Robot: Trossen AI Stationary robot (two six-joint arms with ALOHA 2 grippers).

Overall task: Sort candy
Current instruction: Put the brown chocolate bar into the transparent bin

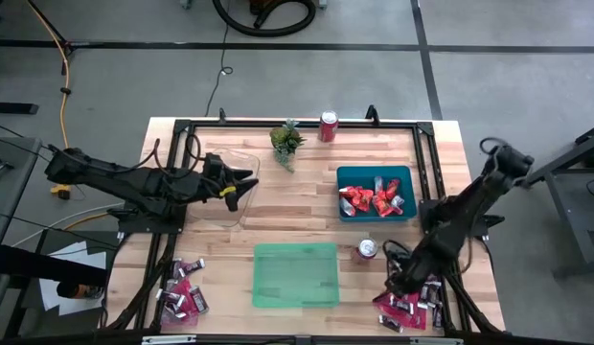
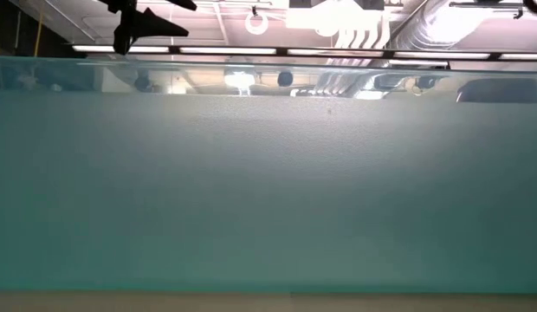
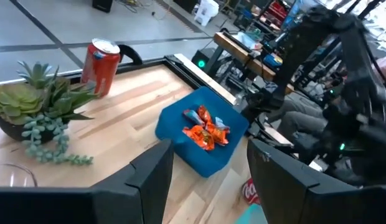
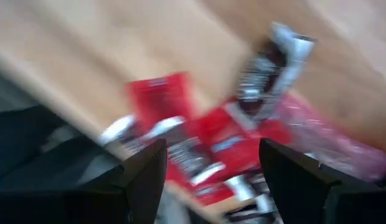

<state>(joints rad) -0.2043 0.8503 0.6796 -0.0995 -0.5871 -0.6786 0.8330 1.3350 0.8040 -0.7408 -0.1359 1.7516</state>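
Candy lies directly under my right fingers, spread wide, gripping nothing. I count two piles on the tabletop, one blue tray holding more. Left fingers wide, empty.

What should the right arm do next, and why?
Probably lower the right gripper and close on one sweet: its jaws are open, empty, just above the candy pile at the table's near right corner. The left gripper waits open.

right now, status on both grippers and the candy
Right gripper open, low over the candy pile, nothing held. Left gripper open, waiting above the clear tray. Soda can beside right gripper.
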